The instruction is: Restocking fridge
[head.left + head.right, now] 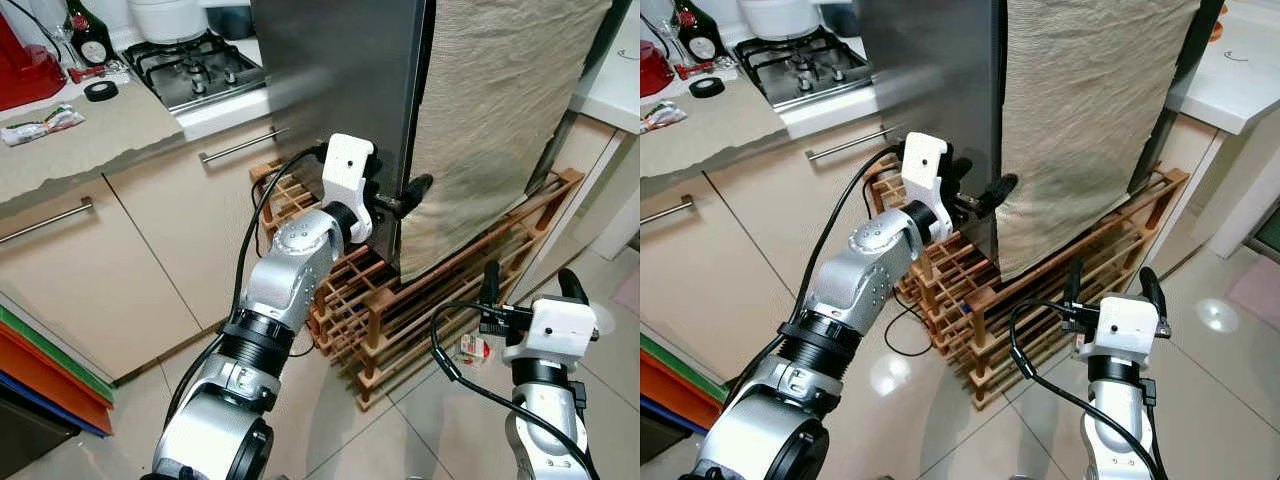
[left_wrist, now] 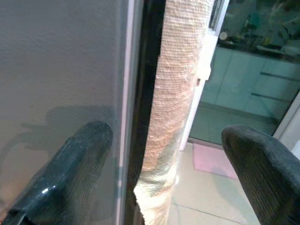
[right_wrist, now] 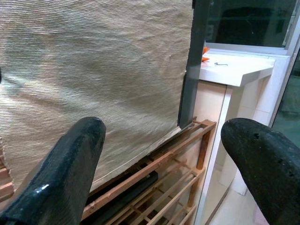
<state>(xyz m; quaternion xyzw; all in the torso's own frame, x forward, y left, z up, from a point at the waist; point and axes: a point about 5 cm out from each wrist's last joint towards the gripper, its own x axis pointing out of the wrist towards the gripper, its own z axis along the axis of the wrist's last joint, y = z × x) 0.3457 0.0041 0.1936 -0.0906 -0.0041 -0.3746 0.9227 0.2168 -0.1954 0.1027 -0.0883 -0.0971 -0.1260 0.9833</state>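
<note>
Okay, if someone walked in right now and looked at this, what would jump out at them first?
Probably the left pincer, open at the front edge of the grey fridge, astride the seam beside the beige cloth draped down its front. Next, the wooden lattice rack under the fridge, with the right pincer open and raised before it.

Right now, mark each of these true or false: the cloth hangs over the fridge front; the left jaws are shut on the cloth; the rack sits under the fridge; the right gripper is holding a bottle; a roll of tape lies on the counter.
1. Cloth hangs over the fridge front: true.
2. Left gripper shut on the cloth: false; its jaws are open at the fridge's edge.
3. Rack under the fridge: true.
4. Right gripper holds a bottle: false; it is open and empty.
5. Tape on the counter: true.
</note>
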